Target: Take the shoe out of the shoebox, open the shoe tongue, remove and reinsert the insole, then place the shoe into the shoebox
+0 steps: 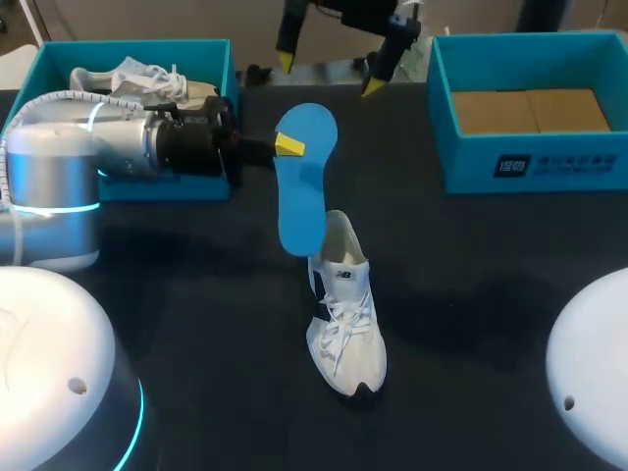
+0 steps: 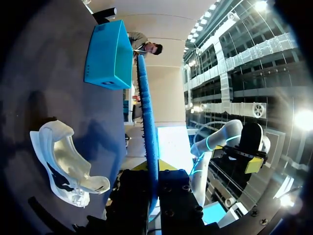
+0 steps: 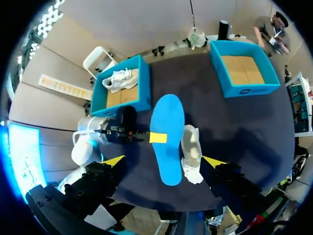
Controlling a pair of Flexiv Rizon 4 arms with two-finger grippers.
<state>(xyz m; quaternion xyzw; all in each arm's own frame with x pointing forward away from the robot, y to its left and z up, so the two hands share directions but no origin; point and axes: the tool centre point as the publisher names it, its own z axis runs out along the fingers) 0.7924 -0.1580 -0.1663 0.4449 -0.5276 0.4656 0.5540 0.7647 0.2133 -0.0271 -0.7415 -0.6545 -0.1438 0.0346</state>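
Rounded white base of the left arm (image 1: 44, 378) is filling one near corner of the overhead view, and the right arm's base (image 1: 599, 363) is filling the other. Between them a white shoe (image 1: 345, 329) is standing upright on the dark worktop (image 1: 471, 285), laces up, with neither arm touching it. The left fingers (image 1: 288, 146) are pinching a blue insole (image 1: 302, 182) by one long edge, one yellow tip lying on its upper face. They are holding it in the air above the worktop, near the shoe. From the left wrist, the insole (image 2: 149, 137) is showing edge-on, clamped between the two dark fingers, with the shoe (image 2: 63, 166) lying off to one side of them. The right fingers (image 1: 330, 75) are spread wide and gripping nothing, hovering above the insole (image 3: 167, 137) and the shoe (image 3: 190, 152). Beside the left arm, back from its fingers, a teal shoebox (image 1: 147, 44) is holding a second white shoe (image 1: 137, 78). Well apart from both sets of fingers, another teal shoebox (image 1: 471, 162) is showing a brown floor.
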